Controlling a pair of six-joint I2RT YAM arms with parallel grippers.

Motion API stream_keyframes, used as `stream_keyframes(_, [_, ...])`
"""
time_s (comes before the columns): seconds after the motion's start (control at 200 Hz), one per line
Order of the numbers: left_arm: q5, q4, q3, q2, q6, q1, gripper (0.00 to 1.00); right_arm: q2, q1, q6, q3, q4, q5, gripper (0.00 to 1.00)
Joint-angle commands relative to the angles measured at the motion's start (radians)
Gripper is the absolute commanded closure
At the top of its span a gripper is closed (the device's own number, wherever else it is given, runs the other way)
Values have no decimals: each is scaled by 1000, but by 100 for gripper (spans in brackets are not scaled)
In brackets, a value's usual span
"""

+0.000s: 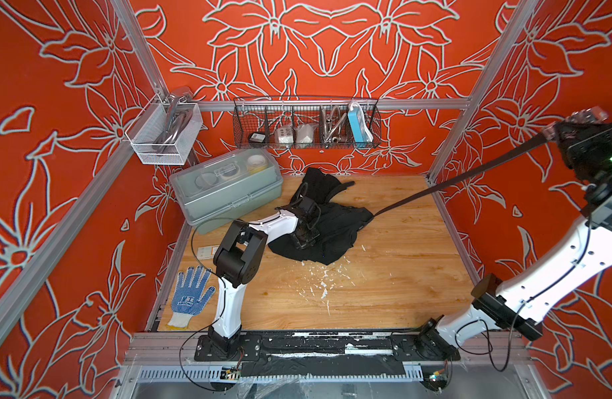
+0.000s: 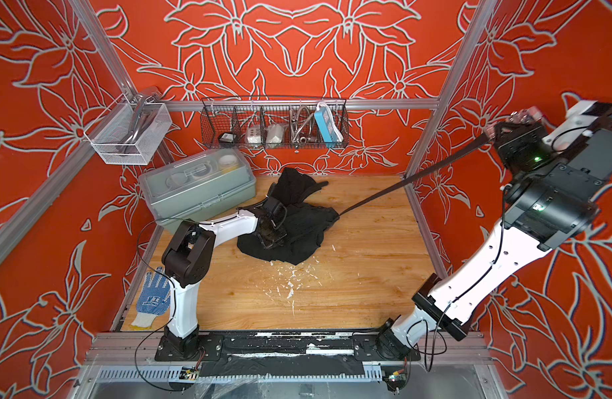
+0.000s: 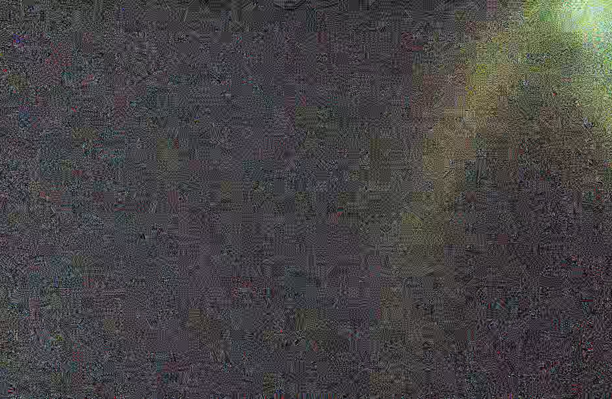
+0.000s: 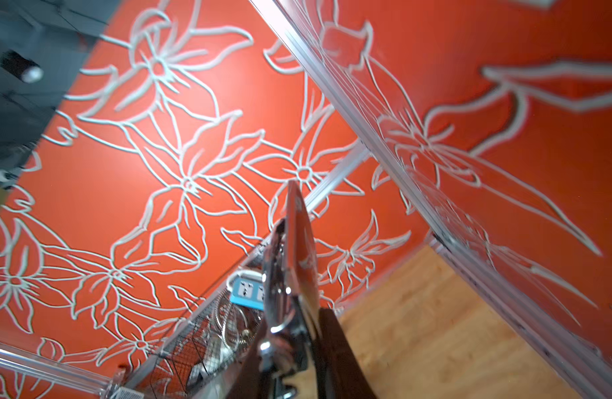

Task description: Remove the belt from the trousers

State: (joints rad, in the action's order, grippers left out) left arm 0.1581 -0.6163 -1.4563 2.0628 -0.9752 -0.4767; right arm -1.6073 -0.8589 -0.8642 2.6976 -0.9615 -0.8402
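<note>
Clamping the buckle end of the belt [image 1: 463, 174] in the right end effector [image 1: 551, 133] at the upper right of both top views, with jaws closed down on the strap, and stretching it taut in a straight line down-left to the trousers [image 1: 335, 228], crumpled in a black heap at the middle of the wooden counter [image 1: 384, 283]. Pressing the left end effector [image 1: 306, 238] into that cloth at centre frame, fully closed; impossible to tell about any pinch on the cloth, with only dark noise in the left wrist view. Showing the silvery buckle [image 4: 299, 255] close up in the right wrist view.
</note>
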Motion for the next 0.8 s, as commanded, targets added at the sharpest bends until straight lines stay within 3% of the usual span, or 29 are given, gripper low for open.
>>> stream_keyframes(0.0, [-232,-313,68,135,-76,57,100,39,-31,-187,-17,353,-1,100])
stream_keyframes(0.1, [-197,-330,41,153,-64,75,100,19,-7,-73,-46,154,-28,100])
stream_keyframes(0.17, [-173,-346,8,158,-46,80,100,-10,80,127,-61,-108,20,100])
stream_keyframes(0.265, [-174,-364,-33,151,-25,81,100,-4,305,428,-209,-324,245,100])
stream_keyframes(0.385, [-167,-367,-78,141,30,84,100,86,551,561,-662,-210,492,100])
stream_keyframes(0.475, [-145,-375,-105,139,56,89,100,75,674,613,-902,-143,607,100])
stream_keyframes(0.621, [-144,-385,-97,117,48,92,100,43,721,579,-1196,67,591,100])
stream_keyframes(0.796, [-137,-382,-57,90,43,93,100,-159,741,623,-1246,119,525,100])
